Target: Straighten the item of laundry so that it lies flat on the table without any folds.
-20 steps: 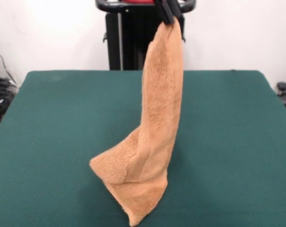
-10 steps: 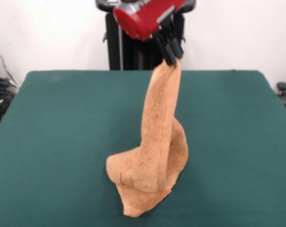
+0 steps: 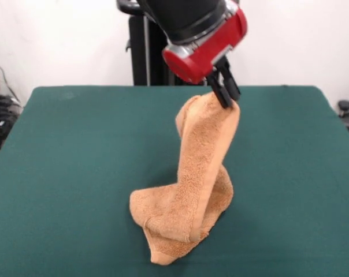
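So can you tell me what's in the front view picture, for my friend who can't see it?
A red and black robot gripper pinches the top of an orange-tan towel and holds it up above a dark green table. The towel hangs in a twisted column, and its lower part is bunched in folds on the table.

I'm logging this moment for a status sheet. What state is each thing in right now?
Towel: bunched and folded, its upper part lifted off the table, its lower part heaped on the cloth.
Gripper: jaws shut on the towel's top edge, tilted, above the table.
Table: green top, bearing the towel's lower heap.
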